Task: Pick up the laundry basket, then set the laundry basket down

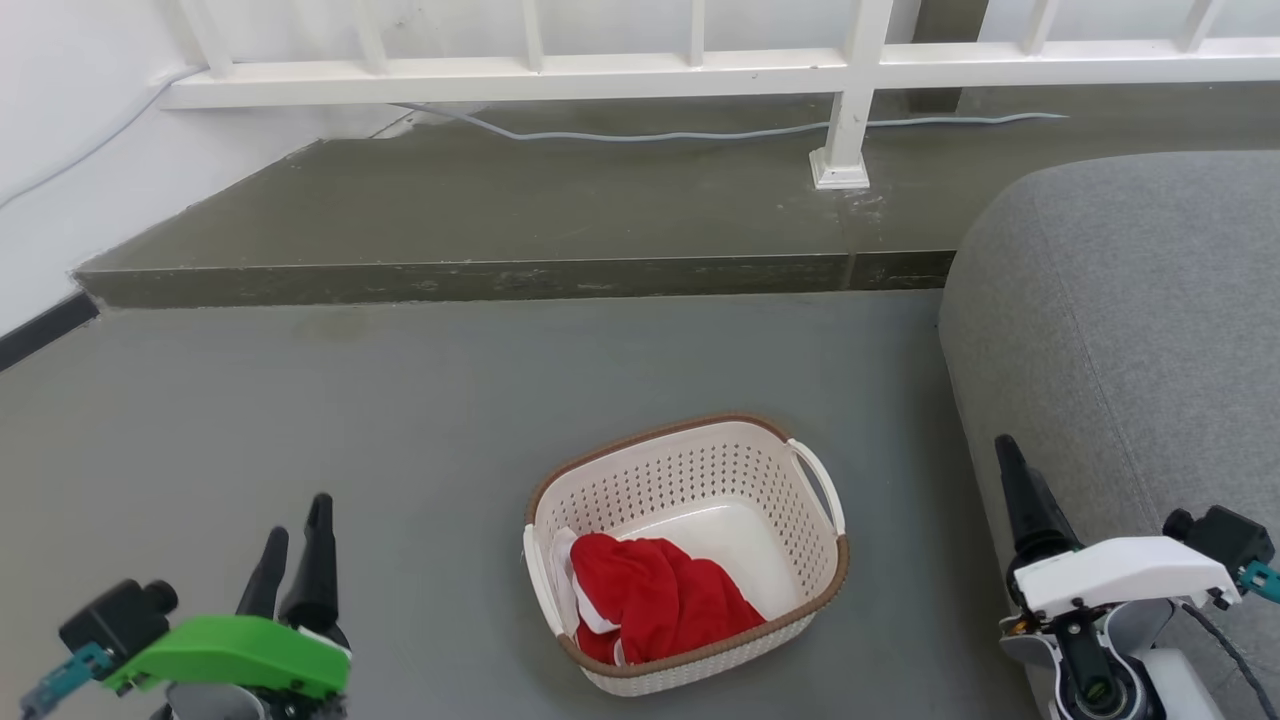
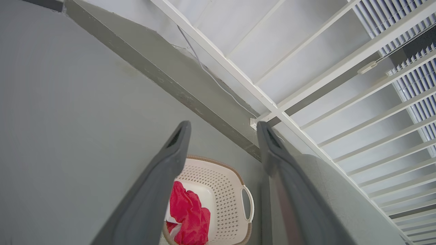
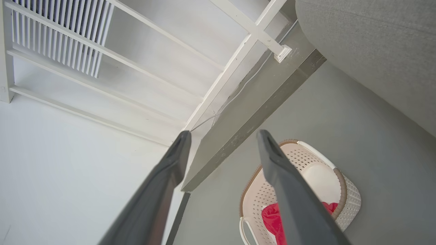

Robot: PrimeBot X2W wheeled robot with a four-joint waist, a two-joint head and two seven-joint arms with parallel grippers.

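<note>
Looks like a home: grey sofa (image 1: 1130, 330), laundry basket (image 1: 690, 480) holding red clothing (image 1: 650, 595), white railing (image 1: 600, 70), window blinds (image 3: 58, 30).

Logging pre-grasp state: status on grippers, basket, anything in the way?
Left gripper jaws open, empty. Right gripper jaws open, empty, near grey sofa. Laundry basket on floor, ungrasped, red cloth inside. Nothing between grippers and basket.

Perforated glossy plastic laundry basket (image 1: 700, 480) — soft red cloth (image 1: 655, 595) inside.

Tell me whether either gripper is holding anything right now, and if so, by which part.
Nothing is held. The left gripper and the right gripper are both open and apart from the laundry basket.
</note>
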